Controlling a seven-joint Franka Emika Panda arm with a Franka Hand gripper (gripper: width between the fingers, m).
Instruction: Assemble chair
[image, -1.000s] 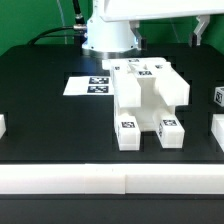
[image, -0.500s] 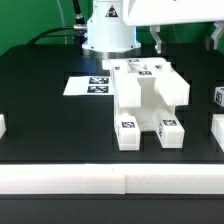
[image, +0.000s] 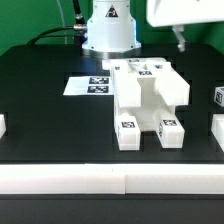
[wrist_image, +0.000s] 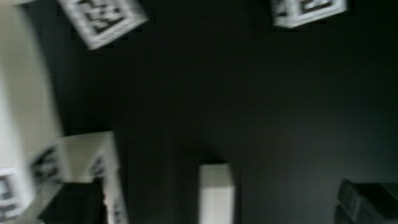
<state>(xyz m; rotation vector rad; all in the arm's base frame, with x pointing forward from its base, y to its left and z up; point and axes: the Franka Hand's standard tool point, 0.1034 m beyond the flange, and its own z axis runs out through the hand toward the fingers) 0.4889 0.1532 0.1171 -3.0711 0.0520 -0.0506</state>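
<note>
We see the chair, partly built, standing on the black tabletop near its middle. The marker board lies just beside it on the exterior view's left. The tool hangs above the tabletop behind the chair, toward the exterior view's right, clear of it and touching nothing. Its jaws stand apart with nothing between them. A loose tagged white piece sits at the exterior view's right edge.

The end effector hangs high at the exterior view's right, pointing down, jaws wide apart.
</note>
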